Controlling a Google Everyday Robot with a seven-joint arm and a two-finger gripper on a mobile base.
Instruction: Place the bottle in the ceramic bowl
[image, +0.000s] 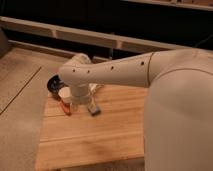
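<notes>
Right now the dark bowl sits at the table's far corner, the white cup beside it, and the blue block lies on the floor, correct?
No: the blue block lies on the wooden table, not the floor, as the camera view shows. The dark bowl and white cup stand as you say. The gripper hangs under the arm between cup and block.

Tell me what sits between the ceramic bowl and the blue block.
In the camera view: the white cup by the bowl, then the arm's pincer hanging beside it.
</notes>
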